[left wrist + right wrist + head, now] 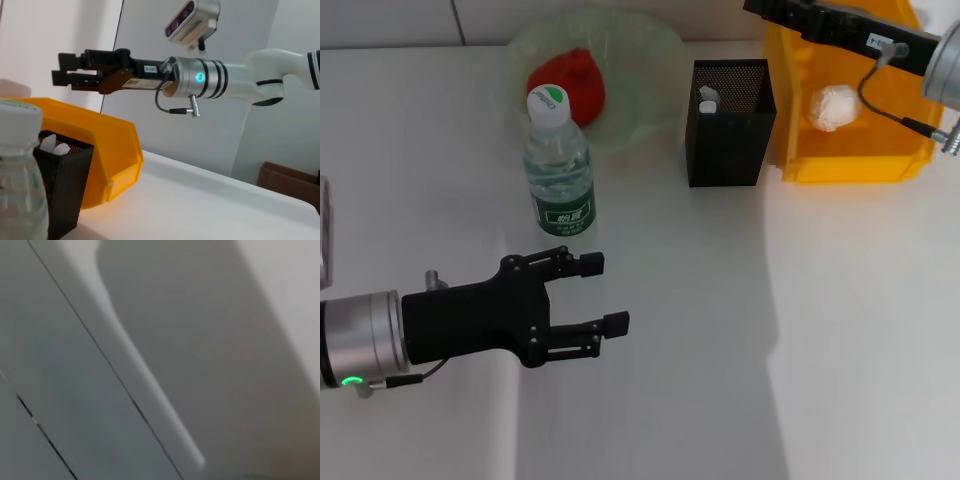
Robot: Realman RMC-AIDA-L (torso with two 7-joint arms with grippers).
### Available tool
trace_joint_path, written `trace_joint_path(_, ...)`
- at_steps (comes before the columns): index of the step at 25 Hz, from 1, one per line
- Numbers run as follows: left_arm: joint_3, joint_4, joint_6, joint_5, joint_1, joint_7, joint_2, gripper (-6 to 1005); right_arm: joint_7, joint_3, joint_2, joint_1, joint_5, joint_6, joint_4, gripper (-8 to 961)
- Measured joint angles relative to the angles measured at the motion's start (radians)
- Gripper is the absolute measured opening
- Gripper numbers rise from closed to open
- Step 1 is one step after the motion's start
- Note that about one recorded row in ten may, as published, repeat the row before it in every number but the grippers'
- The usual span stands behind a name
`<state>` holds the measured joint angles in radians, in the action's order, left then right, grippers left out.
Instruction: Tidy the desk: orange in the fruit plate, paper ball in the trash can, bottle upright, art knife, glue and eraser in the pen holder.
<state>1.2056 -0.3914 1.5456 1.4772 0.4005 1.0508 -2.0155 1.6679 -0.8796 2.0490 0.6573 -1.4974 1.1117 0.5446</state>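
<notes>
The orange (568, 82), reddish in colour, lies in the pale green fruit plate (650, 60) at the back. Just in front stands the bottle (558, 170), upright with a white cap. My left gripper (603, 293) hovers open and empty near the bottle's base. The black mesh pen holder (728, 140) holds white items (708, 98); I cannot tell which they are. The paper ball (833, 107) rests in the yellow trash can (850, 165). My right arm (850, 35) reaches above that bin, and its gripper (62, 71) appears in the left wrist view, holding nothing.
The white desk (720, 330) spreads in front of and to the right of the left gripper. A grey wall stands behind the desk. The right wrist view shows only blurred grey surfaces.
</notes>
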Motion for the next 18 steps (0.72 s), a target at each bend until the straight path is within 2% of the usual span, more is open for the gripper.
trace_joint_path(5, 0.000, -0.004, 0.012, -0.005, -0.006, 0.004, 0.004, 800, -0.011, 0.010, 0.019, -0.162, 0.010, 0.212, 0.191, 548)
trace_joint_path(8, -0.004, -0.007, 0.022, -0.005, -0.007, 0.010, 0.007, 800, -0.021, 0.038, 0.009, -0.248, 0.001, 0.418, 0.236, 649)
trace_joint_path(11, -0.009, -0.008, 0.052, -0.002, -0.008, 0.014, 0.018, 800, -0.071, 0.068, -0.022, -0.299, -0.080, 0.629, 0.196, 732)
trace_joint_path(13, -0.009, -0.008, 0.064, -0.002, -0.008, 0.016, 0.022, 800, -0.147, 0.090, -0.032, -0.318, -0.163, 0.743, 0.131, 761)
trace_joint_path(16, -0.001, -0.011, 0.108, 0.004, 0.004, 0.058, 0.043, 800, -0.310, 0.106, -0.026, -0.341, -0.282, 0.836, 0.038, 804)
trace_joint_path(18, -0.002, -0.015, 0.122, 0.015, 0.010, 0.076, 0.049, 800, -0.384, 0.104, -0.016, -0.352, -0.316, 0.842, 0.001, 804)
